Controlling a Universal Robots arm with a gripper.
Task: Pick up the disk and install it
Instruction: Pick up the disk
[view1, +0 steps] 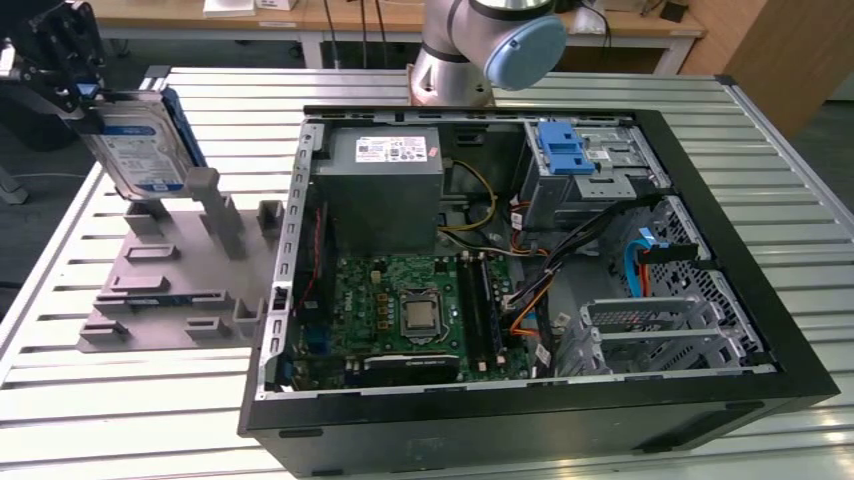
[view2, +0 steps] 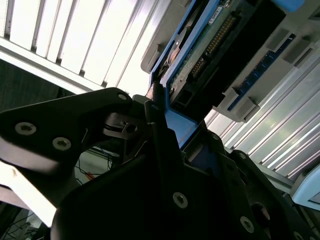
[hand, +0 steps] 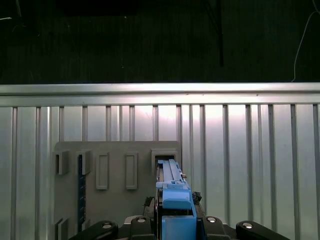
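Disk (view1: 140, 145) hangs tilted with its top edge clamped between gripper (view1: 83, 98) fingers, seemingly just clear of grey fixture (view1: 174, 285), left of computer case (view1: 507, 420).

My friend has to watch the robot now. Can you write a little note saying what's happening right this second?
Gripper: shut on the disk, clamping it near its upper end.
Disk: held on edge over the grey holder, at the exterior view's left, beside the open computer case. I cannot tell whether its lower edge is clear of the holder.
Done: the disk is grasped.
Left: the disk is not in the case yet.
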